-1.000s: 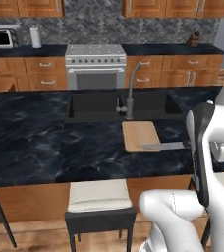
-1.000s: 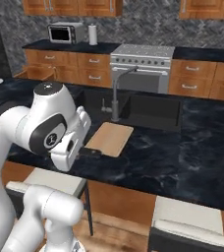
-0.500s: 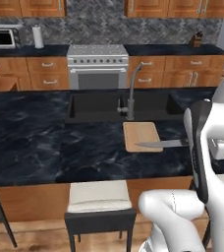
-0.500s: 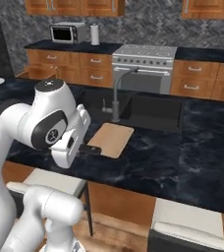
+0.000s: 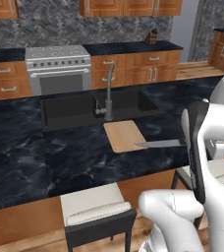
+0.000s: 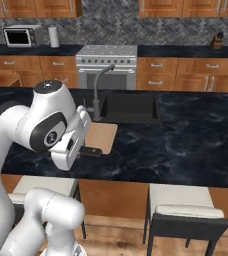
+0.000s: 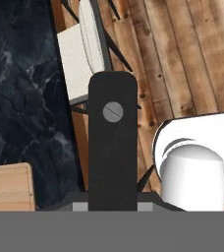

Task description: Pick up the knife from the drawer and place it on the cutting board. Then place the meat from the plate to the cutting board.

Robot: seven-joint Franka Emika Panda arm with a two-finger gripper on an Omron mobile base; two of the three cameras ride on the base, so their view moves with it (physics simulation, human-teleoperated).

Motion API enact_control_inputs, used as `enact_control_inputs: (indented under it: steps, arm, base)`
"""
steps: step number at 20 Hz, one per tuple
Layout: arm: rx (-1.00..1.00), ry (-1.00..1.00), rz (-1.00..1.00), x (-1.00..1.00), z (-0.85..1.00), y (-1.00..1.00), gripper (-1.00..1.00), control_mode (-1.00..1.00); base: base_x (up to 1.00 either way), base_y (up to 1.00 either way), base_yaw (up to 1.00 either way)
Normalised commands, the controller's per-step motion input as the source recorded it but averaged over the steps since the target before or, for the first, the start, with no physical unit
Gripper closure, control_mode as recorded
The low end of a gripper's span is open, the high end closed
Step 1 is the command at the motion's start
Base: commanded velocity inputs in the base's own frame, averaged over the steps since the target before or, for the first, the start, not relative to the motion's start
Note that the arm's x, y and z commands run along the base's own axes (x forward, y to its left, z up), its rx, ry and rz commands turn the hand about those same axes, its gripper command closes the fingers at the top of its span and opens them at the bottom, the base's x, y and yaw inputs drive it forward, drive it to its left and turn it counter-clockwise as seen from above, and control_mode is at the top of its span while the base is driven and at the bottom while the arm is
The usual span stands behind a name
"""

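My gripper (image 7: 112, 204) is shut on the knife's dark handle (image 7: 112, 142), which rises up the middle of the hand view. From the left base, the grey blade (image 5: 158, 143) sticks out level to the left of my arm, its tip over the right corner of the cutting board (image 5: 123, 135). The handle end (image 6: 92, 151) pokes out beside my hand over the board (image 6: 102, 136), which lies on the black counter in front of the sink. A corner of the board (image 7: 8, 187) sits at the lower left of the hand view. The plate and the meat are out of view.
The sink (image 5: 84, 106) and its faucet (image 5: 108, 93) lie just behind the board. A steel stove (image 5: 60, 64) stands at the back wall, with a microwave (image 6: 18, 36) to its left. White-seated stools (image 5: 97, 209) (image 6: 186, 210) stand under the counter's near edge.
The whole scene has slid left in both base views, so the base has moved. The knife stays in my shut gripper, its blade still level at the board's right edge.
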Motion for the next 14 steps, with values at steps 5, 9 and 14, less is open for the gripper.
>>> enact_control_inputs:
  steps: [5, 9, 14]
  arm:
    - [0.00, 0.00, 0.00, 0.00, 0.00, 0.00, 1.00, 1.00]
    - [0.00, 0.00, 0.00, 0.25, -0.04, 0.14, 1.00, -1.00]
    - [-0.02, 0.11, -0.03, 0.87, -0.01, 0.38, 1.00, -1.00]
  base:
    - [1.00, 0.19, -0.03]
    - [0.75, 0.27, -0.02]
    - [0.00, 0.00, 0.00]
